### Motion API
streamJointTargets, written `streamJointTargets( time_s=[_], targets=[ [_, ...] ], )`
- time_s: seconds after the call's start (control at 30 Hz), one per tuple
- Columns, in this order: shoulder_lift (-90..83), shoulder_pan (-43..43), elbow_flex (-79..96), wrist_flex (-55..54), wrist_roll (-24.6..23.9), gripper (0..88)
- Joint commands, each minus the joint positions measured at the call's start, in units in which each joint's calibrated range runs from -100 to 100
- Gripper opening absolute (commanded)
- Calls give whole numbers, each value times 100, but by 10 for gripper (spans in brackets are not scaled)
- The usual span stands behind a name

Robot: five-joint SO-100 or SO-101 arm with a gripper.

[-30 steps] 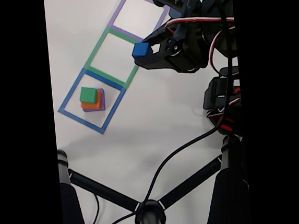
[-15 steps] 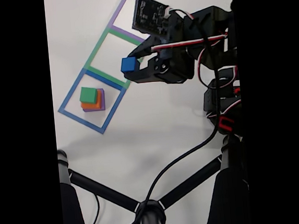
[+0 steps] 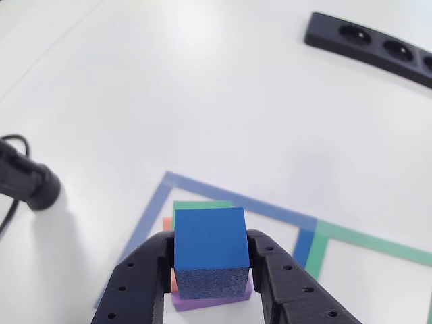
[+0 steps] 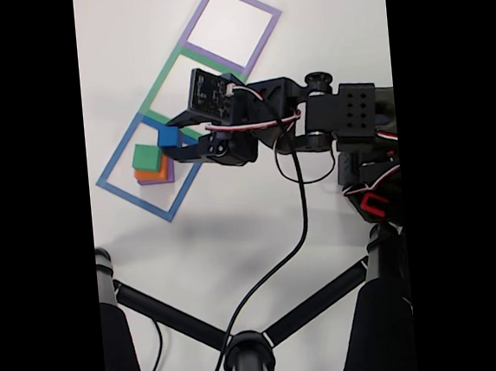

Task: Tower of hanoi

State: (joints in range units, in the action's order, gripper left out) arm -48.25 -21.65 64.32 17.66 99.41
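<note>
White surface [image 4: 260,228]. Three square tape outlines in a diagonal row in the fixed view: blue outline [image 4: 111,190] lowest left, green outline [image 4: 156,85] in the middle, purple outline [image 4: 260,4] top right, neighbours sharing edges. Black bar with round holes [image 3: 368,46] lies top right in the other view. Black tripod-like stand [image 4: 245,352] with spreading legs at the bottom of the fixed view. Black cable [image 4: 297,225] loops across the surface.

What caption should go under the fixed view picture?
Gripper carries the blue cube to the stack in the blue tape square.
</note>
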Motion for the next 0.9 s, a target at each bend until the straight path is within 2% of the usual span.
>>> streamJointTargets(
  time_s=[0.0,0.13,0.4,0.87],
  targets=[
    [322,-57,297,-1130,59,29],
    [818,-65,552,-2045,59,28],
    [1868,-42,497,-3219,59,31],
    [3014,-73,15,-4101,59,33]
  ],
)
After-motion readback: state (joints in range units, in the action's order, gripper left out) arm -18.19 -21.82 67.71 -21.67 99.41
